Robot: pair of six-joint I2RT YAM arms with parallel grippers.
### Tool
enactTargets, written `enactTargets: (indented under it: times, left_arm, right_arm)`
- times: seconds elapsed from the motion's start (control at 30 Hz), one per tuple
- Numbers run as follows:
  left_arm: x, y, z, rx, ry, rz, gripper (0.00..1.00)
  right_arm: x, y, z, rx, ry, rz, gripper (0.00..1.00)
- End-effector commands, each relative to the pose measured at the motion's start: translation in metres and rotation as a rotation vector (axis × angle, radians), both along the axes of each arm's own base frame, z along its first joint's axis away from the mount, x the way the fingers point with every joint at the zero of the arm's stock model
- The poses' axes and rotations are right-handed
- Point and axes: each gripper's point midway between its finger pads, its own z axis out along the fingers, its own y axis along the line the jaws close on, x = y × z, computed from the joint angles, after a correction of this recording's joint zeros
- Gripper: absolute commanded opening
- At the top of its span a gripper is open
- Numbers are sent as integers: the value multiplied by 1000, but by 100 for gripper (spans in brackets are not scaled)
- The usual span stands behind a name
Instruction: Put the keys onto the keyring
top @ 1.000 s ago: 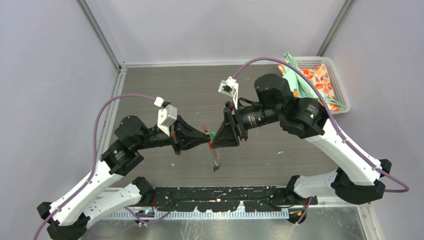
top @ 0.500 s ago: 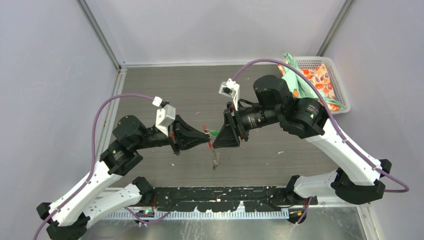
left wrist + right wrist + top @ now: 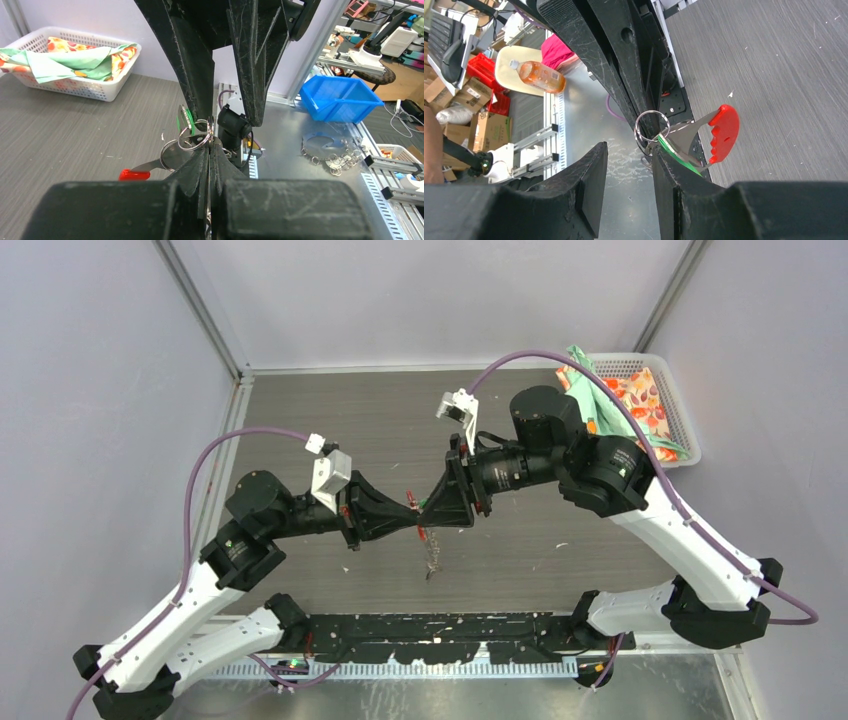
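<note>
Now: keyring [image 3: 195, 141] is up off the table, at the very tips of the left gripper [image 3: 208, 156], whose jaws are clenched on it. Red tab [image 3: 134, 174] juts out to one side of those tips. A chain length [image 3: 432, 562] dangles beneath them.

Green-tagged key [image 3: 185, 120] sits at the ring, against one finger of the right gripper [image 3: 629, 152]. That gripper meets the left tip to tip, jaws parted, nothing pinched between.

Step in hand, by my reading: working the green key onto the coil. Next move calls for a small, steady push along the ring's split, with the left holding firm.

Cannot tell whether the key is already threaded. The split itself is hidden behind the fingers. Black-tagged key not made out in any view.
</note>
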Motion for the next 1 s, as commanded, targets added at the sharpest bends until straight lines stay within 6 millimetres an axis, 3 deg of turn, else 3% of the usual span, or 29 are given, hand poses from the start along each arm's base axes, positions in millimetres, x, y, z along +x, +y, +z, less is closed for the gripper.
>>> enactTargets:
  times: [0.0,0.2,0.6,0.97]
  left_arm:
    - [-7,5,26,-57,-78,-15,0]
    - [-7,5,25,-57,-78,-17,0]
    - [-4,8,26,-61,-72,16,0]
    - [6,9,19,-38,-67,72,0]
  right_arm:
    - [4,2,17,72,-64,0,44]
    - [3,5,18,86,-64,13,40]
    - [2,3,12,76,-85,27,1]
    - [7,-4,12,57,-102,-24,1]
